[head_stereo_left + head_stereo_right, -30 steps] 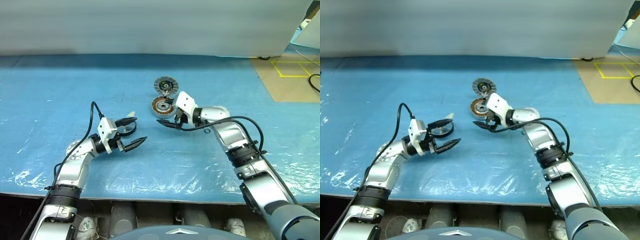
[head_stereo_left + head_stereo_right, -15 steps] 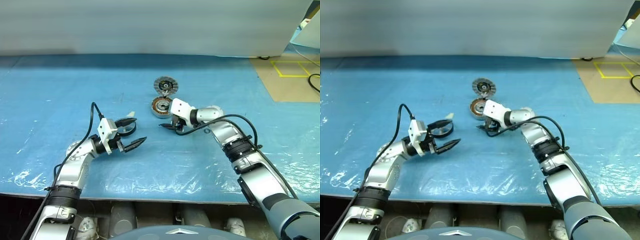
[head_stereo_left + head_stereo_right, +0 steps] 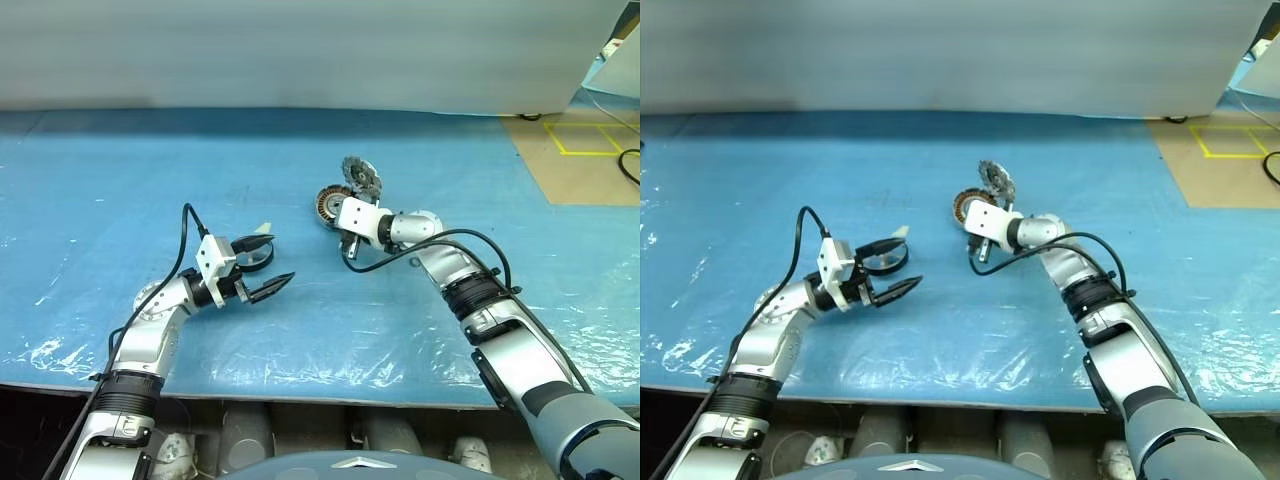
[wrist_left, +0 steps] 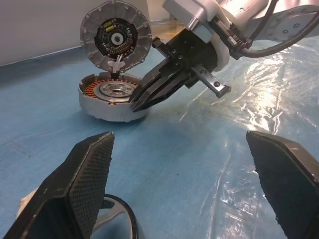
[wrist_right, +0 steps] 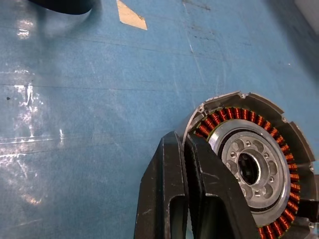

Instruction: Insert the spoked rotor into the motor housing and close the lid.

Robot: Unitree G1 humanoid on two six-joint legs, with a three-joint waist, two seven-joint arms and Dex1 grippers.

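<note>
The motor housing (image 4: 112, 94), a short silver cylinder with copper windings, lies mid-table (image 3: 327, 203). The lid, a silver disc with a dark centre, stands tilted on edge at the housing's far rim (image 3: 360, 176). My right gripper (image 4: 134, 105) is shut, its tips against the housing's near rim (image 5: 185, 142). I cannot tell if the rim is pinched. My left gripper (image 3: 282, 258) hangs open to the left, nothing between its fingers. The spoked rotor, a dark round ring (image 3: 255, 260), lies below it.
Blue plastic sheeting (image 3: 120, 200) covers the table, whose front edge runs near the bottom of the head views. A small pale tape scrap (image 3: 262, 228) lies by the ring. Brown floor with yellow tape (image 3: 580, 140) lies far right. A pale wall closes the back.
My right gripper shut and closed in on the housing's rim. The open lid turned along with the housing, and the housing shifted slightly. The left arm stayed still.
</note>
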